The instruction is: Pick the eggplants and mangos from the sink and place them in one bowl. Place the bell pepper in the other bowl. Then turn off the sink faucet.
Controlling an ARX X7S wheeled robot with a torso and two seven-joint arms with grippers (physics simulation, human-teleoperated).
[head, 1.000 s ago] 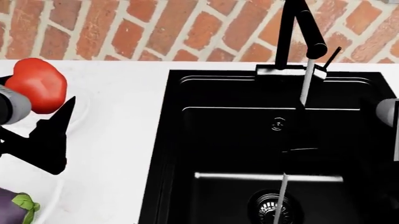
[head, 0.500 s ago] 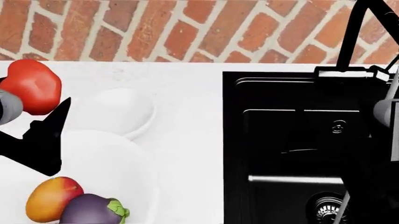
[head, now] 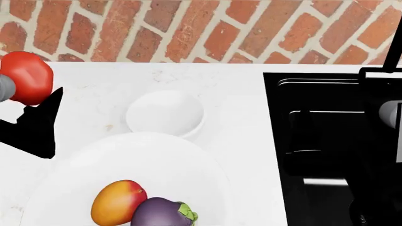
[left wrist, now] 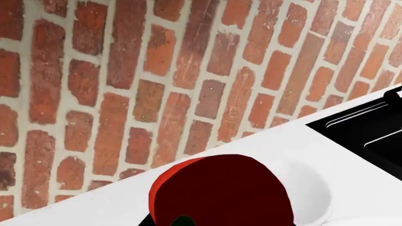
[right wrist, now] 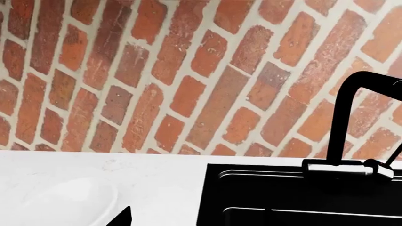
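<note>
The head view shows the left hand [head: 28,101] at the far left edge of the frame, closed around the red bell pepper [head: 26,77] and held above the white surface [head: 232,84], off to the left of the small empty bowl [head: 164,114]. Nearer the robot, touching that bowl's rim, sits the large bowl [head: 188,160] with a mango [head: 118,202] and an eggplant [head: 162,214] lying against each other inside. Bare surface lies between the bowls and the black sink [head: 333,141] at the right. The left wrist view adds the pepper's underside [left wrist: 220,193] filling its lower middle, the small bowl [left wrist: 311,190] just beyond it and the brick wall [left wrist: 157,70] behind. The right wrist view best shows the faucet [right wrist: 351,122] standing on the sink's back rim [right wrist: 301,176]. Whether the right hand [head: 390,113] is wide or narrow cannot be told.
</note>
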